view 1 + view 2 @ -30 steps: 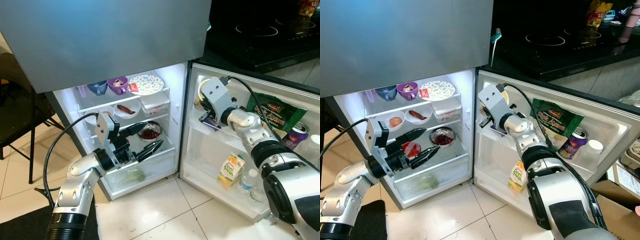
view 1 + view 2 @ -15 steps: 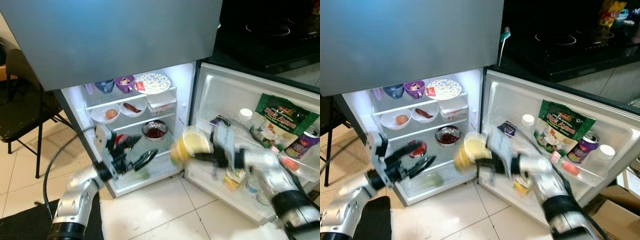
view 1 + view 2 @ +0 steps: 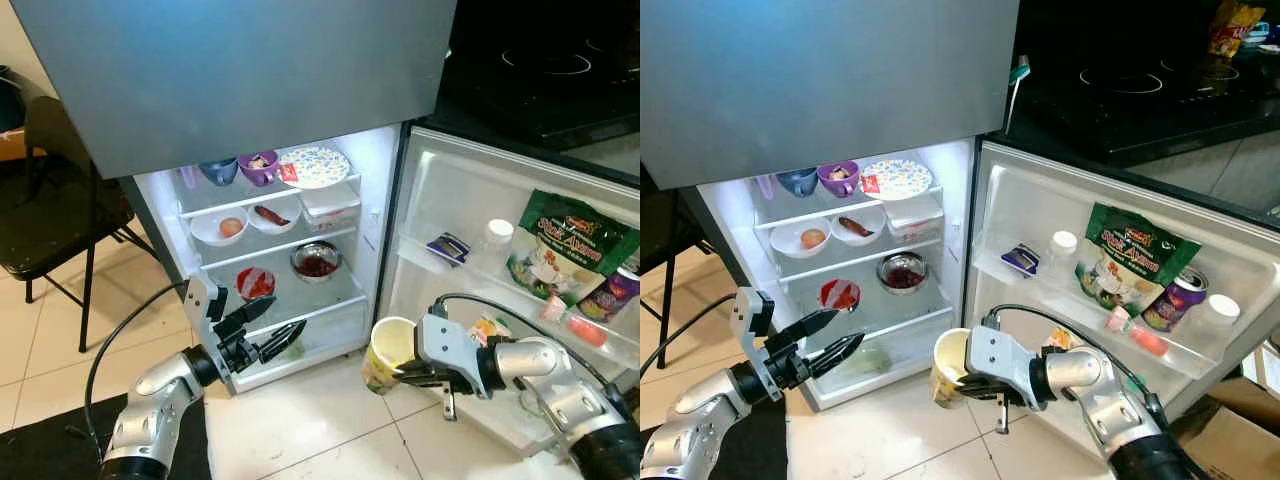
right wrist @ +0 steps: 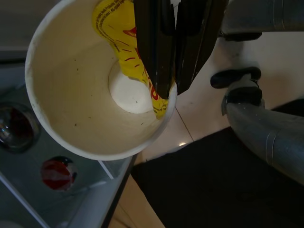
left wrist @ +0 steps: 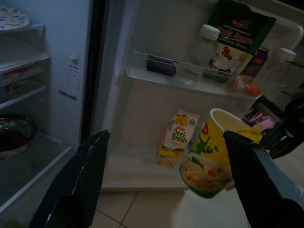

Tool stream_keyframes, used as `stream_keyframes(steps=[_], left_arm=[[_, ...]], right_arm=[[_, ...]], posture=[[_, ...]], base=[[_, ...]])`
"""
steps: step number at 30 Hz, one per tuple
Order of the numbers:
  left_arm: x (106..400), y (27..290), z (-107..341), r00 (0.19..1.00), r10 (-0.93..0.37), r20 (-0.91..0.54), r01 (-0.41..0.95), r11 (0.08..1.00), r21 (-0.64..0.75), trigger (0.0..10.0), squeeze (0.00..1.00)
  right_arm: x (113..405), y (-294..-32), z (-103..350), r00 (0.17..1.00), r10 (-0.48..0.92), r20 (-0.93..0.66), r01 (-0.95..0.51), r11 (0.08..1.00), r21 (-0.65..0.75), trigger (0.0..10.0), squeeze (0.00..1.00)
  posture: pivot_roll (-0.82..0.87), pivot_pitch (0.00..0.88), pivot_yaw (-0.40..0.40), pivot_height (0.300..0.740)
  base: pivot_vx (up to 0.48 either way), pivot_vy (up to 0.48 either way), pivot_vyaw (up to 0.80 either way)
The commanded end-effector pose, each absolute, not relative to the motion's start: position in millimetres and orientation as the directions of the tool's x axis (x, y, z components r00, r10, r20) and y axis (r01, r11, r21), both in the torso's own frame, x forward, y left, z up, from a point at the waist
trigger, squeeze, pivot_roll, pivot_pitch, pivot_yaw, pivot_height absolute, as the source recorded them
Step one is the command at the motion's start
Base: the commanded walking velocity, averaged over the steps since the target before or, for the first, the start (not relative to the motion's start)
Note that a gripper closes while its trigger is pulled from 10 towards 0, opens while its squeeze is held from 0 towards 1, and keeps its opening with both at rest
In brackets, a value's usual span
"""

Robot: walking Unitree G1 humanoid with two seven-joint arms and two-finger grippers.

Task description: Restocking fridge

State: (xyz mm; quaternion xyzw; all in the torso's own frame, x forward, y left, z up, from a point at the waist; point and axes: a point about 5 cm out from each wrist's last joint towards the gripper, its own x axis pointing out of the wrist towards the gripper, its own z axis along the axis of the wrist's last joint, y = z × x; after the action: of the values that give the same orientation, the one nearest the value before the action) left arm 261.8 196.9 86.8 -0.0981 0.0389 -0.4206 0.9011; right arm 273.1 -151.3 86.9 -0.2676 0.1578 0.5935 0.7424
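Note:
A yellow instant-noodle cup hangs tilted above the floor, between the open fridge and its door. My right gripper is shut on the cup's rim, with one finger inside the empty cup against its peeled yellow lid flap. My left gripper is open and holds nothing, low in front of the fridge's bottom shelf. In the left wrist view the cup sits between that gripper's spread fingers, some way off.
The fridge shelves hold bowls, a patterned plate and a steel bowl. The door racks carry a green snack bag, a can, bottles and a juice carton. A dark chair stands at left and a black mat lies on the floor.
My right gripper has taken the noodle cup off the upper door rack and brought it down in front of the fridge. The left gripper dropped a little lower. The camera shifted.

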Motion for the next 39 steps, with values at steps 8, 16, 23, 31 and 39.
stream_keyframes(steps=[8, 16, 23, 31, 39], left_arm=[[265, 185, 86, 0.595, -0.803, 0.028, 0.791, 0.58, -0.195, 10.0, 0.0], [267, 179, 86, 0.58, -0.814, 0.023, 0.804, 0.568, -0.179, 10.0, 0.0], [267, 165, 81, 0.542, -0.84, -0.027, 0.827, 0.54, -0.155, 10.0, 0.0], [262, 154, 77, 0.483, -0.875, -0.029, 0.858, 0.48, -0.184, 10.0, 0.0], [258, 158, 85, 0.435, -0.901, 0.01, 0.881, 0.423, -0.214, 10.0, 0.0]], right_arm=[[267, -147, 90, 0.24, 0.785, -0.571, -0.967, 0.141, -0.212, 10.0, 0.0], [265, -145, 92, 0.248, 0.784, -0.57, -0.965, 0.151, -0.213, 10.0, 0.0], [263, -145, 94, 0.253, 0.783, -0.568, -0.965, 0.16, -0.209, 10.0, 0.0], [261, -146, 99, 0.253, 0.789, -0.56, -0.965, 0.164, -0.204, 10.0, 0.0], [254, -137, 122, 0.194, 0.841, -0.505, -0.975, 0.108, -0.195, 10.0, 0.0]], posture=[[-0.02, 0.0, 0.007, 0.74], [-0.02, 0.0, 0.011, 0.74], [-0.03, 0.0, 0.016, 0.74], [-0.03, 0.0, 0.019, 0.74], [-0.04, 0.0, 0.02, 0.74]], base=[[0.31, 0.0, 0.0], [0.313, 0.0, 0.0], [0.0, 0.0, 0.0], [0.0, -0.403, 0.0], [0.0, 0.0, 0.0]])
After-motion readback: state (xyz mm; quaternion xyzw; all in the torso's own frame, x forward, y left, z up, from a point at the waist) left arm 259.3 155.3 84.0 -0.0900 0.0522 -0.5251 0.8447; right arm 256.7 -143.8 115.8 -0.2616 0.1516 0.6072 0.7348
